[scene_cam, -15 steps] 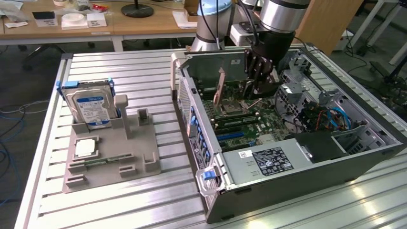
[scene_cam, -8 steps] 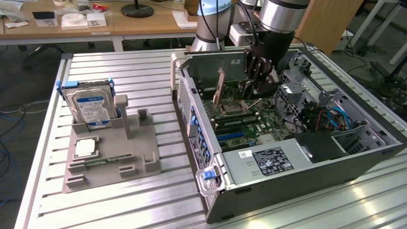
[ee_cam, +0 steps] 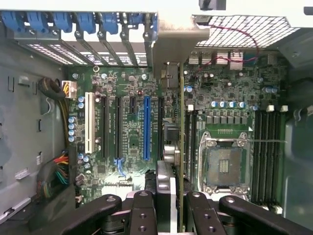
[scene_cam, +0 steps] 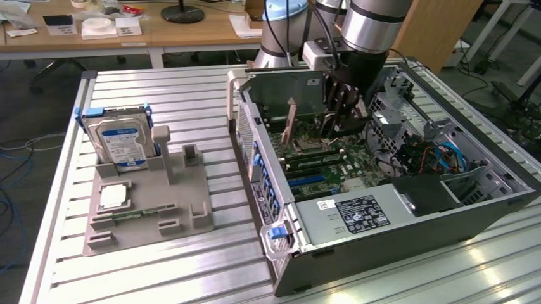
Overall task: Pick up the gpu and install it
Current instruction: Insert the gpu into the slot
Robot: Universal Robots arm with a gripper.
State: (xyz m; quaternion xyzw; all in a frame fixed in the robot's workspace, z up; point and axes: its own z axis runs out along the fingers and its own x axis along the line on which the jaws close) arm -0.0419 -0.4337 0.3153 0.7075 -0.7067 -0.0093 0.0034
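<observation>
The gpu (ee_cam: 181, 127) is a thin card seen edge-on, standing upright inside the open computer case (scene_cam: 381, 240). Its metal bracket (ee_cam: 171, 44) is to the side of the rear slot openings. My gripper (ee_cam: 168, 203) is shut on the card's near end, with one black finger (ee_cam: 142, 208) on each side. The card hangs over the motherboard (ee_cam: 127, 127) between the long blue slot (ee_cam: 146, 127) and the CPU socket (ee_cam: 226, 166). Whether it sits in a slot I cannot tell. In the exterior view the gripper (scene_cam: 338, 123) reaches down into the case beside the brownish gpu (scene_cam: 290, 123).
A grey fixture (scene_cam: 144, 215) at the exterior view's left holds a hard drive (scene_cam: 121, 142) with a blue-white label, a square chip (scene_cam: 113, 195) and a narrow green memory stick (scene_cam: 135, 214). Cables (ee_cam: 58, 171) and blue slot latches (ee_cam: 63, 22) line the case walls. Desks stand behind.
</observation>
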